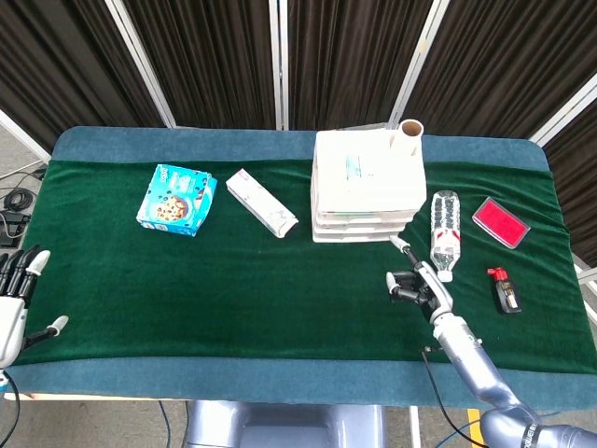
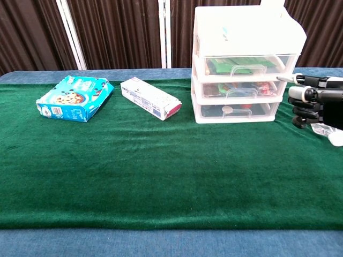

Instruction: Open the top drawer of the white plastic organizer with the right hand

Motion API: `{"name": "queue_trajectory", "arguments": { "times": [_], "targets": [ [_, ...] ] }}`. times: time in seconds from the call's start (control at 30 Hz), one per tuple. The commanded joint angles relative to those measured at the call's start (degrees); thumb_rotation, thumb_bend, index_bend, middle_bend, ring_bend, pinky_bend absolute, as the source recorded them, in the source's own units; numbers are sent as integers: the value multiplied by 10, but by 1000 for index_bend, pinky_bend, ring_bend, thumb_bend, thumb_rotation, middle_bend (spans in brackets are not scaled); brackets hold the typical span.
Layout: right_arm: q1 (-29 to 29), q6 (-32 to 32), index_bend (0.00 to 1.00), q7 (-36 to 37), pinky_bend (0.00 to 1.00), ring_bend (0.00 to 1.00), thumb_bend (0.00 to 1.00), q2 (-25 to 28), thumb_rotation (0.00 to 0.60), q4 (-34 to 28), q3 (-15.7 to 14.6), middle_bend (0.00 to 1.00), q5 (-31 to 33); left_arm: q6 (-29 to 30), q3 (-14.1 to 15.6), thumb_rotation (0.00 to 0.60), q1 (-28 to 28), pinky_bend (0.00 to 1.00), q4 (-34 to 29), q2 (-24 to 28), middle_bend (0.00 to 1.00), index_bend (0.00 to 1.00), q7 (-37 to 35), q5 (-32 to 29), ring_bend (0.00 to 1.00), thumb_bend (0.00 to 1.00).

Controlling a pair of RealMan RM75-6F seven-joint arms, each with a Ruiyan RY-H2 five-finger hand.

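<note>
**Right hand closing in on the organizer, and the risks are stacking up**

We see the right hand [image 2: 313, 101] hovering just off the front right corner of the white plastic organizer [image 1: 366, 187], holding nothing, one finger stretched toward the drawers and the rest curled in. The organizer stands at the back middle of the green tabletop [image 1: 233, 280], three drawers stacked, and the top drawer [image 2: 251, 65] is fully closed with its handle [image 2: 248, 69] untouched.

Here is what we worry about. The hand sits low, level with the middle drawer [image 2: 244, 88] rather than the top one, so we judge a straight push forward could hook the wrong handle. The organizer looks light, so a pull could drag the whole unit forward instead of sliding the drawer out. A cardboard tube [image 1: 408, 137] stands on its lid and could topple if the unit jerks.

The water bottle [image 1: 445, 230] lies just beside the arm, and we think a sideways swing could send it rolling toward the red pad [image 1: 500, 222].

The left hand [image 1: 14, 299] hovers open above the near left tabletop edge, well apart from everything.
</note>
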Motion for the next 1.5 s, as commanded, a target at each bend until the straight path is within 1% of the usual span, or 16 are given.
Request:
{"name": "queue_trajectory", "arguments": {
  "times": [0.03,0.3,0.47,0.57,1.07,1.33,1.5],
  "targets": [
    [6,-6,131,-12,696,830,500,-10,600,9,5,835,13,1,0,600,0,0,-1,0,0,0,-1,1,0,73],
    [25,-21,126,-47,696,830,500,-39,600,34,20,833,51,0,0,600,0,0,-1,2,0,0,-6,0,0,73],
    [43,-29,114,-71,695,828,497,-60,600,55,38,831,75,-8,0,600,-2,0,1,2,0,0,-8,-5,0,73],
    [47,-33,114,-80,696,827,497,-64,600,58,46,829,85,-11,0,600,-3,0,2,1,0,0,-8,-6,0,73],
    [60,-45,114,-102,695,826,501,-92,600,70,73,828,102,-20,2,600,-7,0,2,1,0,0,-10,-8,0,73],
    [65,-51,117,-111,695,825,501,-108,600,79,79,828,108,-24,3,600,-8,0,3,2,0,0,-13,-9,0,73],
    [66,-56,139,-110,695,825,504,-115,600,80,83,828,105,-30,7,600,-10,0,4,1,0,0,-8,-5,0,73]
  ]
}}
